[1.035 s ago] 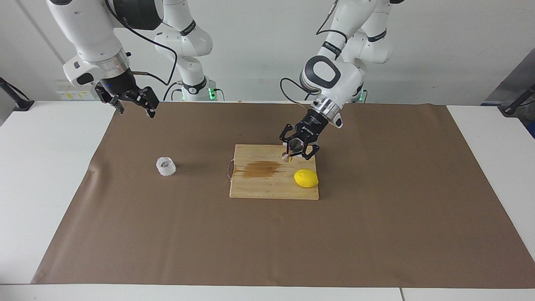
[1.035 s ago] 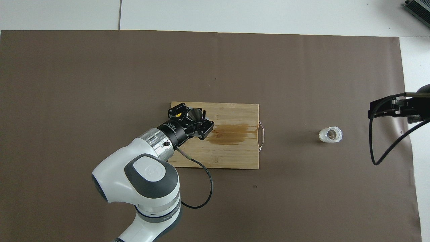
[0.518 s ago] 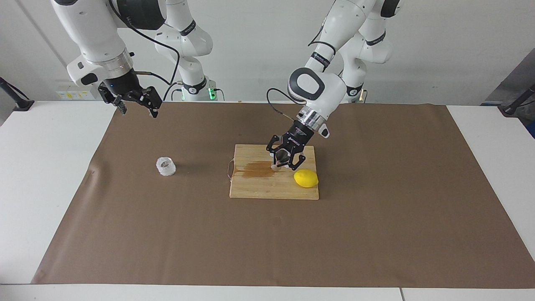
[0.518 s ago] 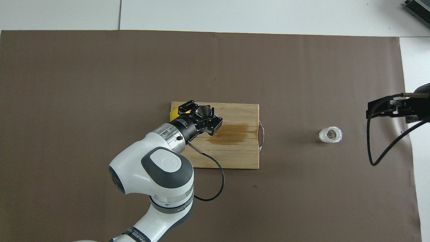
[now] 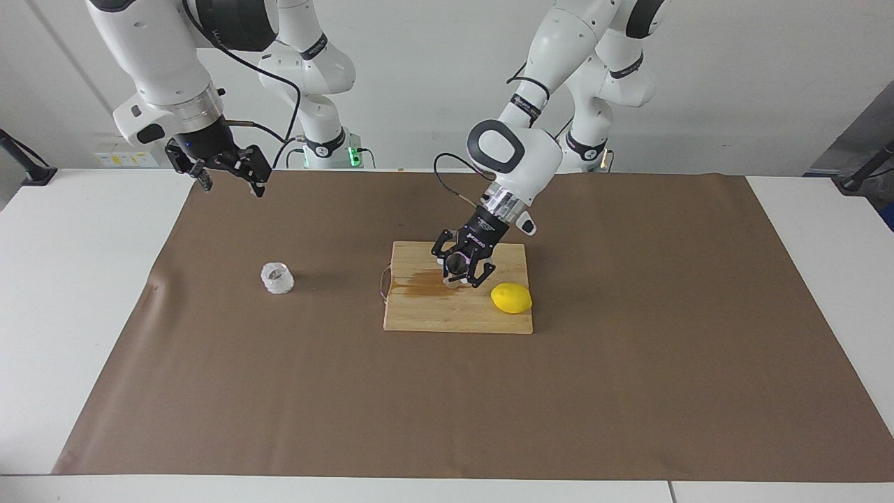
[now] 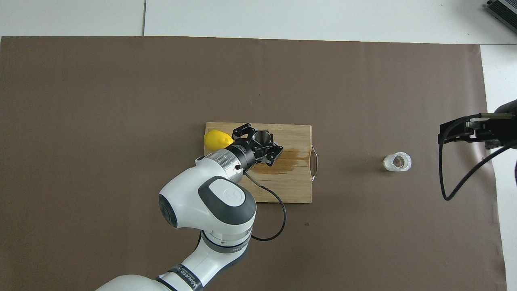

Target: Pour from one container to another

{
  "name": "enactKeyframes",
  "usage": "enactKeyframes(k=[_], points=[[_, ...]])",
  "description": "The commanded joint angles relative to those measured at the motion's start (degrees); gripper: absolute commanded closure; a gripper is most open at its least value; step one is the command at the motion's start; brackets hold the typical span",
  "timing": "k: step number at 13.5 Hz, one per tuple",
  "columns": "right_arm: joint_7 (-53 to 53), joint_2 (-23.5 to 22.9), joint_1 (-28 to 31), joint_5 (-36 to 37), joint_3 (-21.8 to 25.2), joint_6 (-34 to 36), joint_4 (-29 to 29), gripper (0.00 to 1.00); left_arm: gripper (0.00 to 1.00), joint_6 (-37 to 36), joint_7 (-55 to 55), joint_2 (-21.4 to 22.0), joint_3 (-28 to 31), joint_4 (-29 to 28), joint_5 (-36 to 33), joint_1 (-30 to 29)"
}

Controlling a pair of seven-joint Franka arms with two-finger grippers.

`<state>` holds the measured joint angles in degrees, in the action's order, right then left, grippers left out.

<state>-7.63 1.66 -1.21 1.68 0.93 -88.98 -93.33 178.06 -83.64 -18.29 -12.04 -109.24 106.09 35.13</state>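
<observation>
Altogether one jigger (image 5: 457,266) clamped in left tool (image 5: 461,274), one tumbler (image 5: 277,278), right tool (image 5: 225,175) apart.

Wooden cutting board (image 5: 454,314) with a brown stain (image 5: 419,286), a lemon (image 5: 511,298) on it, brown mat (image 5: 628,363) beneath.

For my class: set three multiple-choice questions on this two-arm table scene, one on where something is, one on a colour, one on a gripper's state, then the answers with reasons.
1. Where does the lemon lie?
A. on the wooden cutting board
B. on the brown paper beside the glass
C. in a gripper

2. What colour is the stain on the board?
A. green
B. brown
C. blue

3. What is the left gripper doing?
A. hanging open over the glass tumbler
B. shut on the steel jigger over the board
C. shut on the lemon

Answers:
1 A, the lemon rests on the board's corner.
2 B, a brown wet patch marks the wood.
3 B, the jigger's mouth shows between its fingers.
</observation>
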Motion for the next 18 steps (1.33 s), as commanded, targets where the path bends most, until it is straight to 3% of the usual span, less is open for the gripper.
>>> enactKeyframes(k=[1,15,18], points=[[1.3,1.6,0.4,-0.4,-0.3,0.5,-1.7,0.00,1.00,1.7,-0.2,-1.6,0.4,1.6,-0.7,1.8],[3.3,1.7,0.3,-0.4,-0.5,0.3,-1.7,0.00,0.99,1.7,-0.2,-3.4,0.3,1.8,-2.6,2.9],[3.3,1.7,0.3,-0.4,-0.5,0.3,-1.7,0.00,0.82,1.6,-0.2,-3.4,0.3,1.5,-2.9,2.8]])
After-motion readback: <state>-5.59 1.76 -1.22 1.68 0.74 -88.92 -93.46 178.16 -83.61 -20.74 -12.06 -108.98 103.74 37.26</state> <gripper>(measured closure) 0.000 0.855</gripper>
